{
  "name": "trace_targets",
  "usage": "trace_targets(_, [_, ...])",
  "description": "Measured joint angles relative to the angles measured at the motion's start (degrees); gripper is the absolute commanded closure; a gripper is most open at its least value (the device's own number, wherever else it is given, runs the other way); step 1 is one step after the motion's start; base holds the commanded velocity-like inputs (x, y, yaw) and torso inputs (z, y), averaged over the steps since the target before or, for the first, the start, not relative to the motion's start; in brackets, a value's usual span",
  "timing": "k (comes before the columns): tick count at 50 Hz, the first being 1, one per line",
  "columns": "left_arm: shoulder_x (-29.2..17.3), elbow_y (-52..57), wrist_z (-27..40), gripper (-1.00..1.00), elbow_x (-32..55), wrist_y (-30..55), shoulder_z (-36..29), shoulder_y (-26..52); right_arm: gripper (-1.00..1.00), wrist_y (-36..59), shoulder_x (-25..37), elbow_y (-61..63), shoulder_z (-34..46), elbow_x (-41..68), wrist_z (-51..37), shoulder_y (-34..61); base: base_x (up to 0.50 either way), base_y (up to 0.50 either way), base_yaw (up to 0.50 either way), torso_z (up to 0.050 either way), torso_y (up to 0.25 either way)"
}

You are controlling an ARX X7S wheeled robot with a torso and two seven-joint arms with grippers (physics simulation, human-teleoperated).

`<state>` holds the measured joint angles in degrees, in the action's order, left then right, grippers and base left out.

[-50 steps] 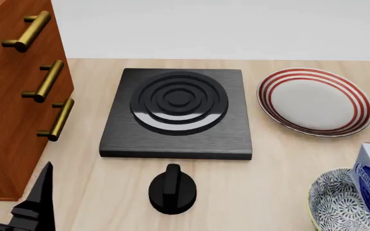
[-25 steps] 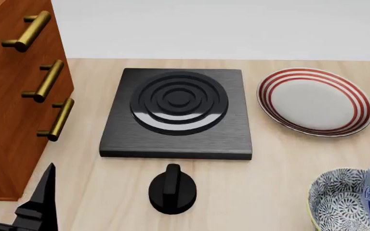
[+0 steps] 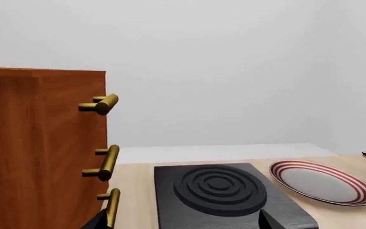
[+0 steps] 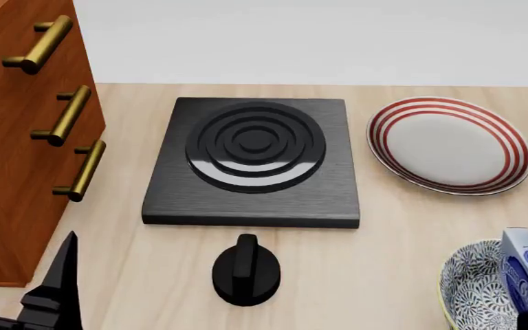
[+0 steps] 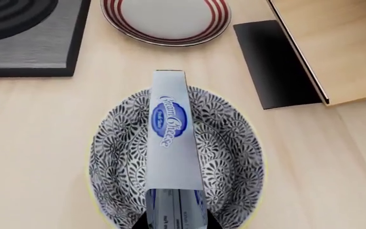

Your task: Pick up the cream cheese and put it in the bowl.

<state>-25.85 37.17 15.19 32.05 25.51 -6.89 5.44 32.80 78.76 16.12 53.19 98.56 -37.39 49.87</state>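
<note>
- The cream cheese (image 5: 172,138) is seen slanting over the bowl (image 5: 230,143), with its lower end held between dark parts at the edge of the right wrist view.
- The right gripper (image 5: 173,220) is pinching the box; only a small part of it is visible.
- The bowl is placed near the front right corner of the bench (image 4: 401,240).
- The plate (image 4: 449,145), white with red stripes, is lying behind the bowl, toward the back right corner.
- A black burner (image 4: 255,159) is set in the middle of the bench, and 1 black knob (image 4: 245,270) is seen in front of it.
- A wooden cabinet (image 4: 16,151) with 3 brass handles is standing at the left edge.
- The left gripper (image 4: 39,299) is seen at the front left corner; whether it is spread or pressed together cannot be told.
</note>
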Motion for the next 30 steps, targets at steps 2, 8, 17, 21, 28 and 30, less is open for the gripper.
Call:
trace_targets(2, [0.0,-0.1,0.0,-1.00,-0.1,-0.1,0.0,0.0,1.00,1.6,-1.2,-1.0,-0.1,0.0,-0.5,1.3,0.00,0.00,0.00,0.000,0.000])
trace_targets(8, [0.0,-0.4,0.0,-1.00,-0.2,-0.4,-0.1,0.0,1.00,5.8,-4.6,-3.9,0.0,0.0,-2.0,4.8,0.00,0.00,0.00,0.000,0.000])
trace_targets(17, [0.0,-1.1,-0.1,-1.00,-0.2,-0.9,-0.1,-0.1,1.00,9.7,-8.2,-7.8,0.6,-0.4,-3.5,7.5,0.00,0.00,0.00,0.000,0.000])
trace_targets(21, [0.0,-1.2,-0.1,-1.00,-0.3,-1.0,-0.1,0.0,1.00,10.7,-9.0,-8.9,0.9,-0.6,-3.8,8.0,0.00,0.00,0.00,0.000,0.003])
trace_targets(28, [0.0,-1.5,0.1,-1.00,-0.4,-1.0,-0.3,0.1,1.00,12.3,-9.9,-10.1,1.5,-0.8,-4.4,8.5,0.00,0.00,0.00,0.000,0.000])
trace_targets(30, [0.0,-1.6,0.1,-1.00,-0.4,-1.0,-0.4,0.1,1.00,12.7,-10.1,-10.3,1.7,-0.9,-4.6,8.7,0.00,0.00,0.00,0.000,0.000])
